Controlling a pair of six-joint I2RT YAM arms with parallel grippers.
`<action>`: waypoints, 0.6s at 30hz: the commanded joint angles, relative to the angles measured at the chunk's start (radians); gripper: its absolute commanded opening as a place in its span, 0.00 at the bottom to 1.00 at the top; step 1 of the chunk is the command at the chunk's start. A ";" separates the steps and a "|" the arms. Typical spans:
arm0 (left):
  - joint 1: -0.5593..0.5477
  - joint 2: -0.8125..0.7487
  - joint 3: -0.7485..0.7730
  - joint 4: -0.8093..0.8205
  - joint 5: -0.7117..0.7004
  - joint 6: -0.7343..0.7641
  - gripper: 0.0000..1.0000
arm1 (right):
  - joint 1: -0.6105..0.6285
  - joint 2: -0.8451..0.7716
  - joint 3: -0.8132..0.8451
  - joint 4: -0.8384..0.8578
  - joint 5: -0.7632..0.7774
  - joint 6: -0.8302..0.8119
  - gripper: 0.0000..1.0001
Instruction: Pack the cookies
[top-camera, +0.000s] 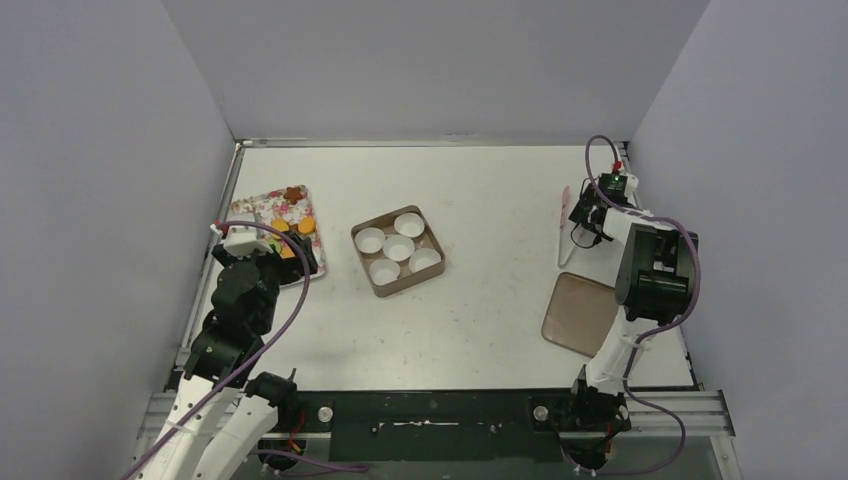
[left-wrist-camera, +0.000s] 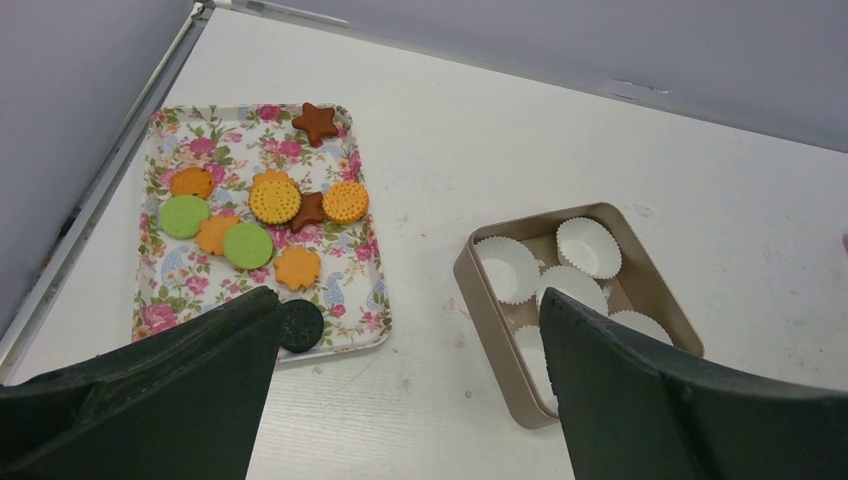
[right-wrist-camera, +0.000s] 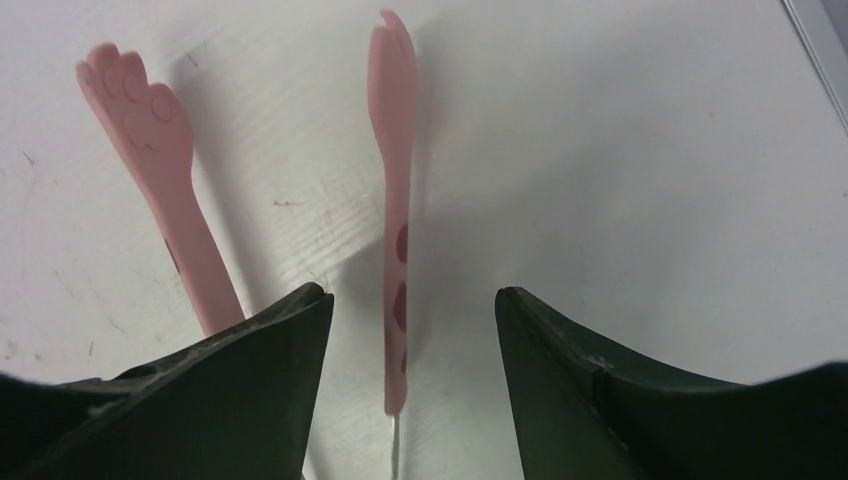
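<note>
A: Where are the cookies (left-wrist-camera: 275, 200) sitting right now?

B: They are all lying on the flowered tray (left-wrist-camera: 160, 300) at the left of the worktop (top-camera: 480, 300): orange rounds and flowers, two brown stars, two green discs, and one dark round piece at the tray's near edge. That dark one is showing just beside the tip of one finger of the left claw (left-wrist-camera: 408, 310).

A: Is anything lying in the box?

B: Nothing, as far as I am seeing. The tan box (left-wrist-camera: 465, 270) is standing near the tray on its right, and it is holding only white paper cups (left-wrist-camera: 588, 245). Every cup is looking empty. Its brownish lid (top-camera: 580, 313) is lying flat, well apart on the right side.

A: What are the claws doing?

B: The left claw is hanging released over the tray's near end, jaws spread wide and gripping nothing. The right claw (right-wrist-camera: 412, 292) is also spread, far from the cookies, with one arm of the pink tongs (right-wrist-camera: 392, 150) between its fingers. A gap is showing on both sides, so it is not clamping them.

A: So how far along are we judging this?

B: I am reading it as the very start. No cookie is packed, every cup is waiting to be filled, and the lid is waiting to go on.
</note>
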 joint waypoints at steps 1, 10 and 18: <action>0.013 0.001 0.003 0.038 0.041 0.015 0.97 | -0.003 0.057 0.111 0.002 -0.019 -0.018 0.58; 0.035 0.008 -0.003 0.049 0.067 0.022 0.97 | -0.005 0.121 0.164 -0.010 -0.050 -0.017 0.23; 0.050 0.016 -0.015 0.075 0.073 0.021 0.97 | -0.003 0.031 0.104 0.048 -0.133 0.012 0.00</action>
